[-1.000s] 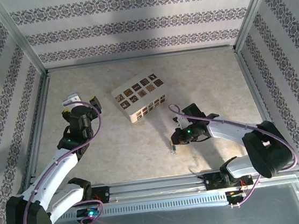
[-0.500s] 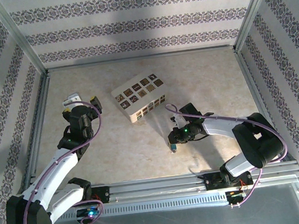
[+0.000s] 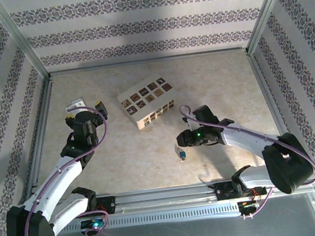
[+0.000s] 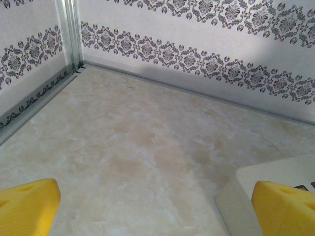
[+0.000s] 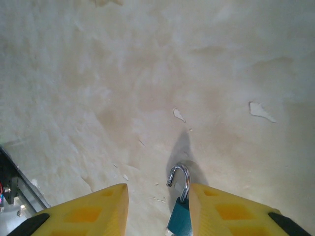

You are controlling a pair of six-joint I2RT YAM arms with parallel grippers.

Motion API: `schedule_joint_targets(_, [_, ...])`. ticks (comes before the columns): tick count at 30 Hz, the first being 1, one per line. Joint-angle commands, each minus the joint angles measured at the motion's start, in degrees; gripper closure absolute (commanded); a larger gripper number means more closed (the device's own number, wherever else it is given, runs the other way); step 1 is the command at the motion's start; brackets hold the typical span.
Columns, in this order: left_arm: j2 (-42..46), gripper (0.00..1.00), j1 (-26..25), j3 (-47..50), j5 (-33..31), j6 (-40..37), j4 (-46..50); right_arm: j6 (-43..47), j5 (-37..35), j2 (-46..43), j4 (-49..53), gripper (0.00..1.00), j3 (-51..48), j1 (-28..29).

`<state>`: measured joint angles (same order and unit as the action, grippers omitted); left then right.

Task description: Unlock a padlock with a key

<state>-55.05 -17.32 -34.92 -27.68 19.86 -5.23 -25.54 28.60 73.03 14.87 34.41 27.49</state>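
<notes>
Right wrist: padlock (image 5: 178,217), shackle unlatched, loose on table below spread right pincer (image 5: 157,189); left pincer (image 4: 155,196) wide apart.

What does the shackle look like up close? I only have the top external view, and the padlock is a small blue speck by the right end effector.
Observer: In the right wrist view, the padlock has its shackle open. One leg ends free in the air like a hook, and the other sits in the teal body.
Operator: Is the right end effector clamped on it?
Observer: No. The right end effector has its jaws apart. The padlock rests on the table, clear of both fingers.
Operator: And the left side?
Observer: The left end effector is wide open, with bare table between its fingers.
</notes>
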Motion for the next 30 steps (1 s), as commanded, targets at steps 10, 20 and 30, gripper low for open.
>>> schedule_joint_targets(10, [0.1, 0.01, 4.2, 2.9, -1.0, -1.3, -2.0, 1.8, -13.1, -15.6, 6.8, 0.50, 5.1, -5.3])
schedule_joint_targets(20, [0.5, 0.00, 6.5, 5.5, -1.6, -2.5, -3.0, 9.7, -24.2, -24.2, 0.3, 0.22, 4.3, -16.5])
schedule_joint_targets(30, [-0.4, 0.00, 8.1, 8.7, -1.7, -3.2, -4.8, 16.3, -29.5, -23.0, -18.4, 0.02, -5.9, -27.8])
